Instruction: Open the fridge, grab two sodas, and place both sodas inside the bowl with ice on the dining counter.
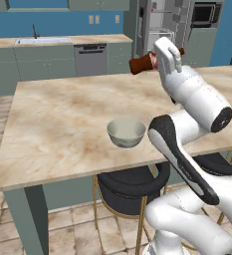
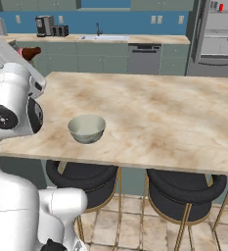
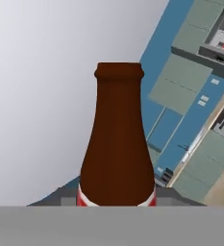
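My gripper (image 1: 160, 59) is shut on the darker brown-red soda (image 1: 141, 63), a bottle held lying sideways in the air above the far side of the dining counter (image 1: 62, 114). Its neck fills the hand view as the soda (image 3: 117, 144). The pale grey-green bowl (image 1: 126, 132) stands near the counter's front edge, below and left of the bottle; its inside looks plain. The bowl (image 2: 86, 128) lies right of my arm. The fridge (image 2: 218, 34) stands open at the back, with the bright red can (image 2: 220, 7) on an upper shelf.
Two dark round stools (image 2: 81, 179) with gold legs are tucked under the counter's front edge. Behind runs the wall countertop with a sink (image 2: 104, 37), a dishwasher (image 2: 145, 59) and small appliances (image 2: 44, 25). A microwave (image 1: 206, 14) sits right of the fridge.
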Robot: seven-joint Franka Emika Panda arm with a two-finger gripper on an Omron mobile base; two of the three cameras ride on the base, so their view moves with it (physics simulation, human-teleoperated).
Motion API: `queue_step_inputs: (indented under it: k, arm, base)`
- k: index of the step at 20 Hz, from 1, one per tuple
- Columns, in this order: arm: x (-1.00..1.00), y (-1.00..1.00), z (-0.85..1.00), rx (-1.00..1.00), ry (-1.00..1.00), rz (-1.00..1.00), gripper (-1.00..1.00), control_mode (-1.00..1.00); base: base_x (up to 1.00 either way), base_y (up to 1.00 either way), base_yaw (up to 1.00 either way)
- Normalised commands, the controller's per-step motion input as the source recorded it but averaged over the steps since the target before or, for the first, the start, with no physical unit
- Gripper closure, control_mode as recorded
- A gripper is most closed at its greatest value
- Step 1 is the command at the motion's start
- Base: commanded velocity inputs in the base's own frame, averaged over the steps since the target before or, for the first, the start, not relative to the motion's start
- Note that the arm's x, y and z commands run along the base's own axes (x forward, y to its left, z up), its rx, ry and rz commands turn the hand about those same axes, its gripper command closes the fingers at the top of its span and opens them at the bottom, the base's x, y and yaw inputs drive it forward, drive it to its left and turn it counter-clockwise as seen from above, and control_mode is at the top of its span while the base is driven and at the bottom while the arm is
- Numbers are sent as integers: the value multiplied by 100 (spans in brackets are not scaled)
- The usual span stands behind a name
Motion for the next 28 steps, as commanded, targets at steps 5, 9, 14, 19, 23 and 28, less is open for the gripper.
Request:
queue_step_inputs:
  k: [5,9,14,19,23,28]
  arm:
    - [-3,-11,-42,-37,10,1,100,-100]
    - [-3,-6,-25,-48,16,0,100,-100]
    - [3,-7,0,-49,25,4,100,-100]
    - [25,-1,-37,-55,49,9,100,-100]
    - [28,-5,-46,-41,44,8,100,-100]
    - [18,-2,-43,-17,23,2,100,-100]
  base:
    - [0,0,0]
    - [0,0,0]
    - [0,0,0]
    - [0,0,0]
    - [0,0,0]
    - [0,0,0]
